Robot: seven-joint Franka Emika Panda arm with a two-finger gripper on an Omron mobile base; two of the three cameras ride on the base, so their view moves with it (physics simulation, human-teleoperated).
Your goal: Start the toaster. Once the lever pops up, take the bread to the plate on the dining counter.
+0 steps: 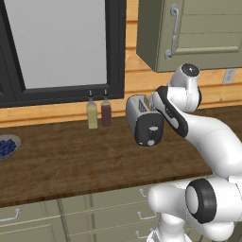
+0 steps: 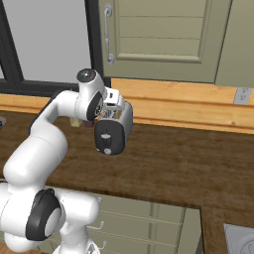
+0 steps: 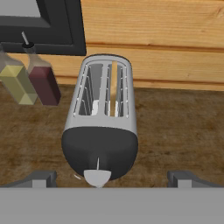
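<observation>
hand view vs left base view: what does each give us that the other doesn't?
Hand view alone: a look down into the toaster's two slots, with the bread standing in the right-hand one, and the open gripper's fingertips either side of the lever.

Left base view alone: the arm, the bowl of berries at the far left, the wall cupboard, the drawers below.

Both: toaster, lever, the two bottles, the wooden worktop.

Two bottles (image 3: 30,78) crowd the toaster's (image 3: 103,118) left; worktop (image 3: 175,131) on its right lies open.
</observation>
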